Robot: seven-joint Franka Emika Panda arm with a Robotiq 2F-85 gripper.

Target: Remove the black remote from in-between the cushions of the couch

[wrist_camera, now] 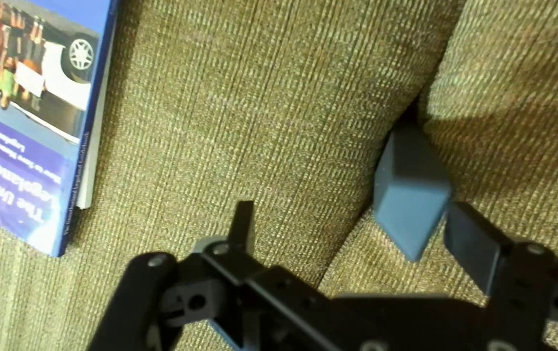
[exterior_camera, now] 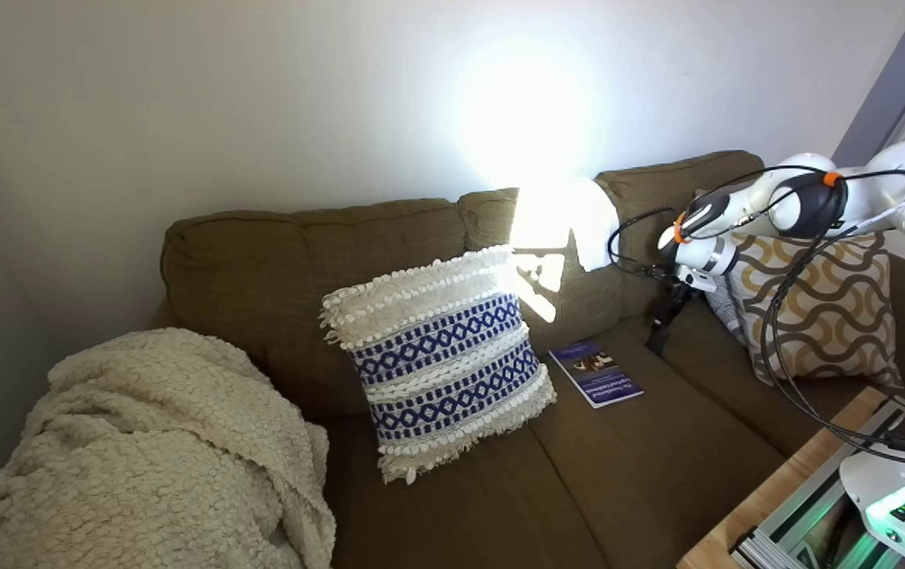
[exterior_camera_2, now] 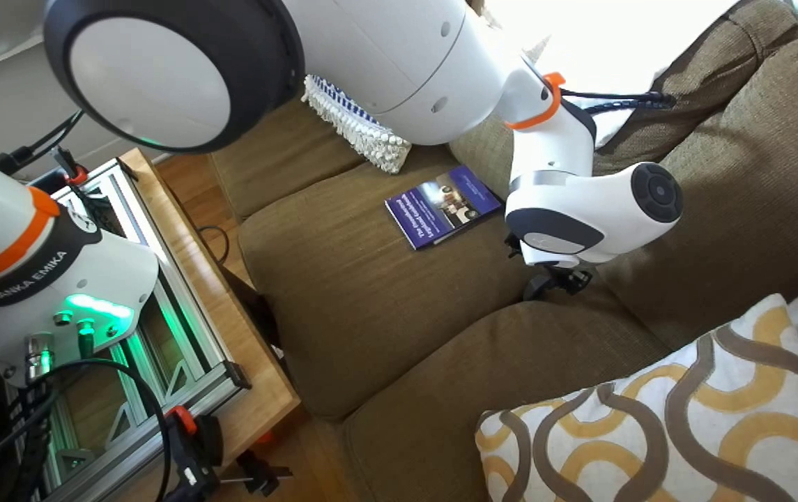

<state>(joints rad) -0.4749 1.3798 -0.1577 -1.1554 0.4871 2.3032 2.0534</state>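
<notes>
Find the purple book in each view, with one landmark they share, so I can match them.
In an exterior view: the book is right of and below centre, just right of the fringed pillow.
In an exterior view: the book is slightly above and right of centre.
Wrist view: the book is at upper left, cut off by the frame.
Shared landmark: the tool, with the book to its left in every picture.

This is looking like a home. A couch (exterior_camera: 658, 442) is stretching beneath the gripper (wrist_camera: 352, 219), throw pillows (exterior_camera: 440, 363) are flanking it, and a blanket (exterior_camera: 160, 450) is lying well apart.
</notes>
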